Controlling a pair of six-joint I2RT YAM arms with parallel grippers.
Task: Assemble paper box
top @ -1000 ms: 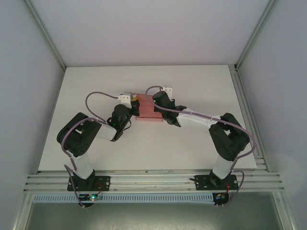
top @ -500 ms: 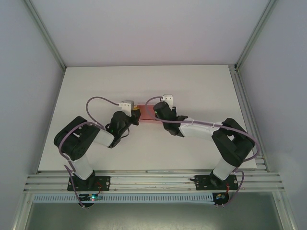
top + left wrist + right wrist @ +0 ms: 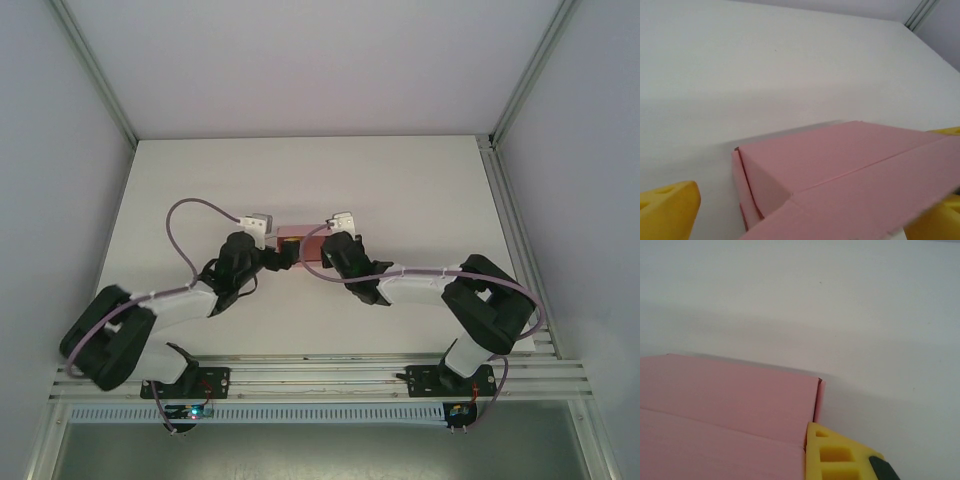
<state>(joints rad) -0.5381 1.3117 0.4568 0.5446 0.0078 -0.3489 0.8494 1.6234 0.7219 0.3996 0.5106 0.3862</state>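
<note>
Both arms bent inward over table [image 3: 420, 180], wrists low, meeting at paper box [image 3: 298, 238].
Left gripper [image 3: 282, 256] jaws wide, box between them, one yellow finger [image 3: 665, 210] clear of it; right gripper [image 3: 322, 250] finger [image 3: 837, 455] beside box end, jaw gap can't tell.

The paper box [image 3: 840, 170] is thin pink card — matt and smooth, with crisp creases. The table [image 3: 400, 180] is white, matt and even. The fingers [image 3: 811, 450] look like dull yellow moulded plastic. Metal rails [image 3: 320, 375] line the table's near edge — pale, faintly shiny.
</note>
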